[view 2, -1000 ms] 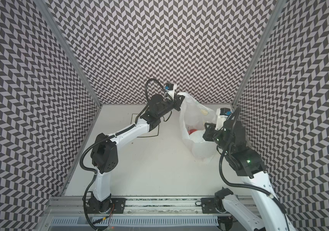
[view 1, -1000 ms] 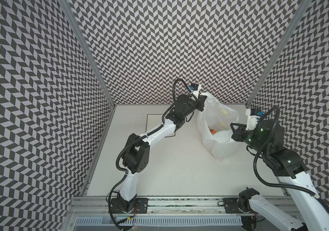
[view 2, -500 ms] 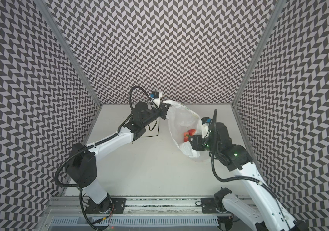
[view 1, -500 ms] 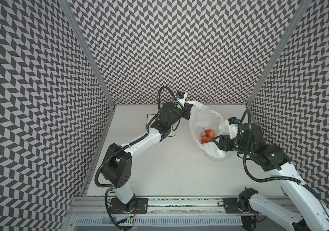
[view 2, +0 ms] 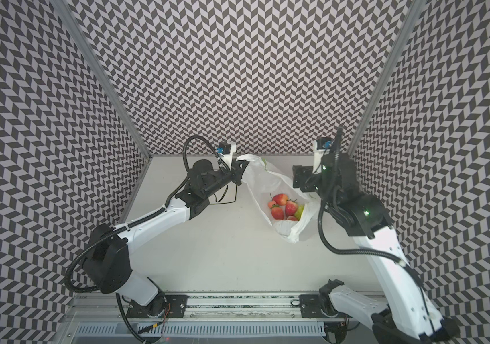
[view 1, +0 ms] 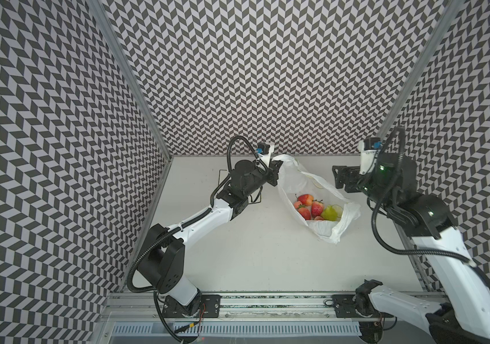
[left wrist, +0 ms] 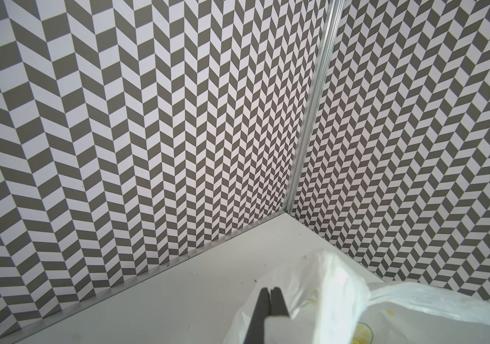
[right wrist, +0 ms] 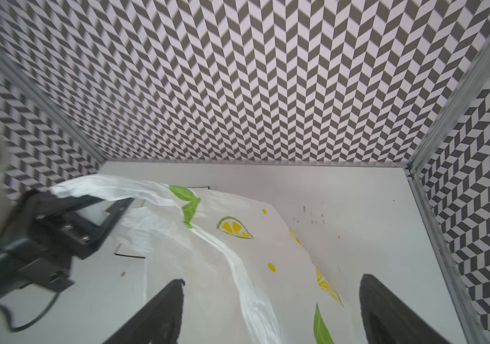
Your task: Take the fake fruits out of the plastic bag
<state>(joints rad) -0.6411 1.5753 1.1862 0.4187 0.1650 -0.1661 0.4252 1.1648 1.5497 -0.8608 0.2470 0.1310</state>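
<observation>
The left end effector [view 1: 278, 166] [view 2: 243, 166] [left wrist: 269, 300] is closed tight on a thin fold of the plastic bag [view 1: 297, 181] [view 2: 263, 184] [left wrist: 342, 297] [right wrist: 237, 238]; in the left wrist view its two dark jaws press together with the white film bunched just beside them. We see this grip lift one edge of the bag mouth toward the upper centre of both top views, and the film slopes down from there to the desk [view 1: 252, 253] [view 2: 222, 253]. The right end effector [view 1: 336, 178] [view 2: 297, 178] [right wrist: 272, 280] stands wide, with nothing between its jaws; in the right wrist view the printed film lies beyond the two spread jaws. In both top views it sits just beside the bag's upper right rim, and we cannot tell whether it touches the film. The bag rests right of centre in both top views, its mouth open upward. Inside it we count at least four reddish fruits [view 1: 305, 199] [view 2: 281, 199], clustered and touching one another, with the yellow-green pear [view 1: 330, 213] [view 2: 299, 212] against their right side. All visible fruit remains inside the bag. Yellow and green printed marks show on the film in both wrist views. Chevron-patterned walls [view 1: 267, 74] [view 2: 237, 74] enclose the desk on three sides.
</observation>
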